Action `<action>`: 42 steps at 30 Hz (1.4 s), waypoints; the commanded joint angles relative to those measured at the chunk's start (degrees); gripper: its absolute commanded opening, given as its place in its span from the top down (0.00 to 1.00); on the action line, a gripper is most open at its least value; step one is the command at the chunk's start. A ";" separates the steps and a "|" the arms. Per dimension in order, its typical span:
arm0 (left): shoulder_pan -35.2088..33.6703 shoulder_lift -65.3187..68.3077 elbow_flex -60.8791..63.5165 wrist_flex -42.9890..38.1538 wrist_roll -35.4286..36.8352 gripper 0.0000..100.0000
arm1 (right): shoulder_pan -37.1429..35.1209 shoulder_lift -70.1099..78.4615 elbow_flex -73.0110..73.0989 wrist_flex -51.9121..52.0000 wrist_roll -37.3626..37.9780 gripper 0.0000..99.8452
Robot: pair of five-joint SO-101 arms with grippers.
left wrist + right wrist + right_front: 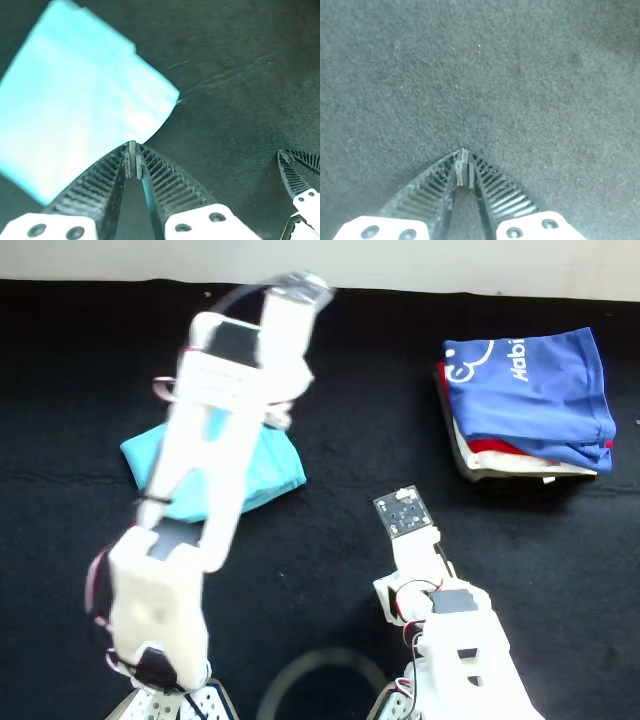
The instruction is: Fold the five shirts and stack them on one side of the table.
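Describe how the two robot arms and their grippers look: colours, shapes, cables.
The left arm and right arm are white blocky shells with black motor sections and red cables near the joints. The left gripper and right gripper have black ribbed, tapering fingers on white mounts with round holes.

You can pass over the strip of table [370, 390] between the turquoise shirt [275, 468] and the stack of folded shirts [530, 400], which lie well apart. The left arm [220, 440] stretches across the turquoise shirt, barring it from above. The right arm [440, 610] stands near the front edge.
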 commanded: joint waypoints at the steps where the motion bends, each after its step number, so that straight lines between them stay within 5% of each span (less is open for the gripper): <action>1: -7.16 -15.52 11.65 0.53 0.00 0.99 | 1.27 0.48 -7.43 6.55 -2.11 0.99; 4: -14.46 -25.27 24.40 0.35 -0.79 0.99 | 1.27 0.57 -16.13 13.85 -8.88 0.99; 9: -25.98 -38.99 43.74 -1.76 -6.68 0.99 | -0.48 2.07 -26.42 15.60 -9.05 0.99; 13: -35.21 -46.37 58.68 -8.18 -8.62 0.99 | -3.56 11.47 -34.68 15.52 -5.45 0.93; 19: -46.46 -48.66 76.18 -20.92 -8.62 0.99 | -7.60 32.40 -55.52 15.69 -13.19 0.88; 27: -50.77 -48.66 90.86 -34.55 -8.62 0.99 | -15.34 59.82 -88.75 25.71 -21.80 0.87; 34: -50.77 -48.66 102.99 -46.59 -8.70 0.99 | -22.46 79.60 -119.34 34.33 -21.98 0.72; 42: -50.59 -48.66 109.23 -52.66 -8.70 0.99 | -26.07 99.12 -145.71 37.05 -27.78 0.71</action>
